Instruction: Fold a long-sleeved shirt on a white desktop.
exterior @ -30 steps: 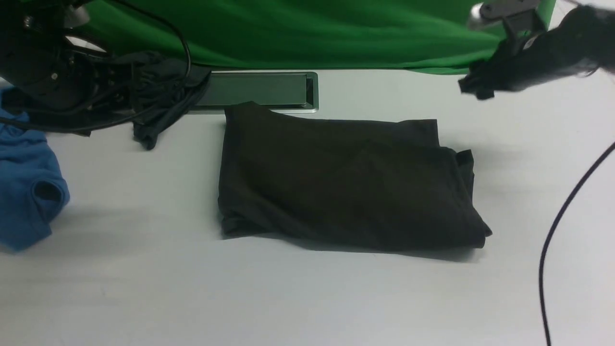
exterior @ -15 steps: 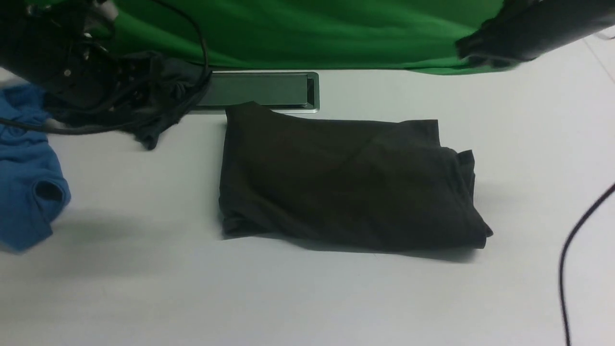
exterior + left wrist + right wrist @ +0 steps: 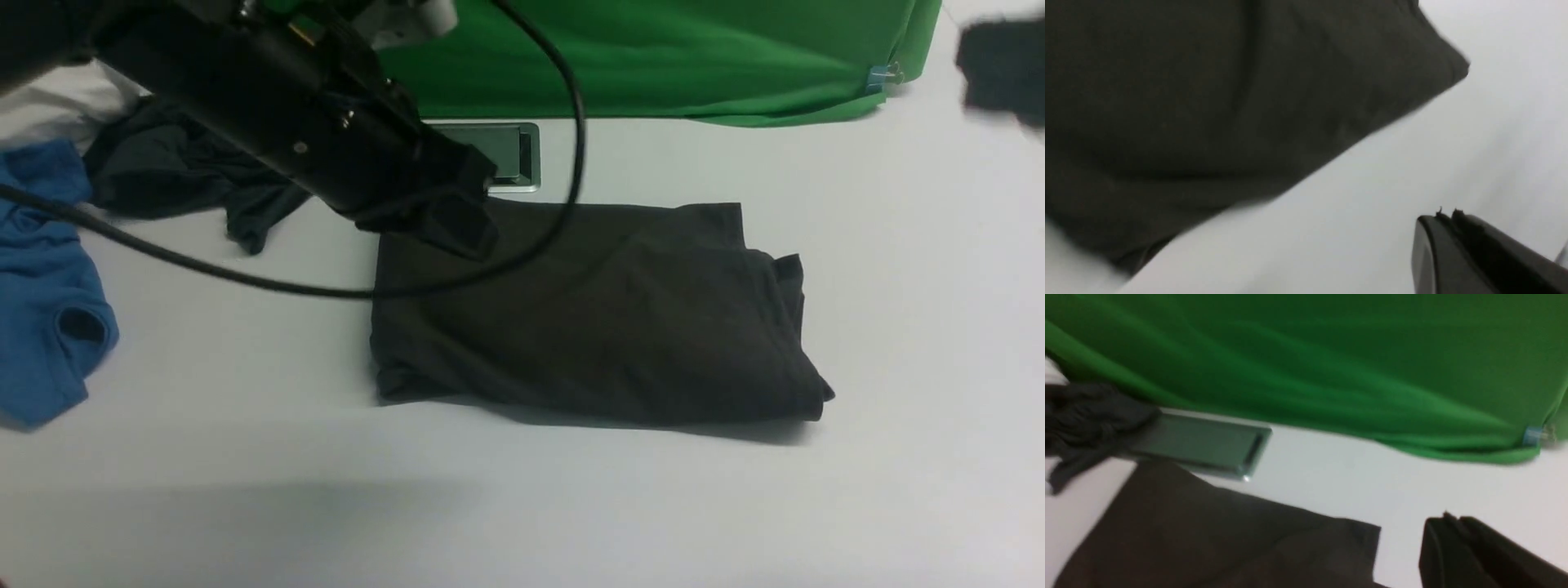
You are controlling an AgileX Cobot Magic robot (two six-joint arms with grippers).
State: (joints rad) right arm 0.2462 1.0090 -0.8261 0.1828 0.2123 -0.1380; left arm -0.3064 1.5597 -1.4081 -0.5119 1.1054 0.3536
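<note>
Green cloth (image 3: 653, 65) hangs along the back edge of the white desktop (image 3: 571, 506), which is smooth, flat and not shiny. A grey metal slot (image 3: 1208, 443) sits in the desktop near that back edge.

The long-sleeved shirt (image 3: 604, 318) lies in the middle of the desktop, its back corner just in front of the slot. It is very dark brown, thin and soft. It is lying in a loose, uneven shape, wider than it is deep, with no sleeves sticking out. The edges are a bit lumpy, and one small flap pokes up at the side nearest the right edge. So the folding does not look done yet.

The left gripper (image 3: 457, 224) is black and hard. It hangs over the back corner of the shirt, on the side toward the left edge. Its jaws are pressed together and nothing is between them. It does not touch the cloth.

The right gripper (image 3: 1447, 526) is up near the back right corner of the desktop, well apart from the shirt. Its jaws are closed too, and empty.

A crumpled blue shirt (image 3: 49, 294) lies by the left edge. A smaller dark grey garment (image 3: 188, 175) lies in a soft heap near the back left corner.
</note>
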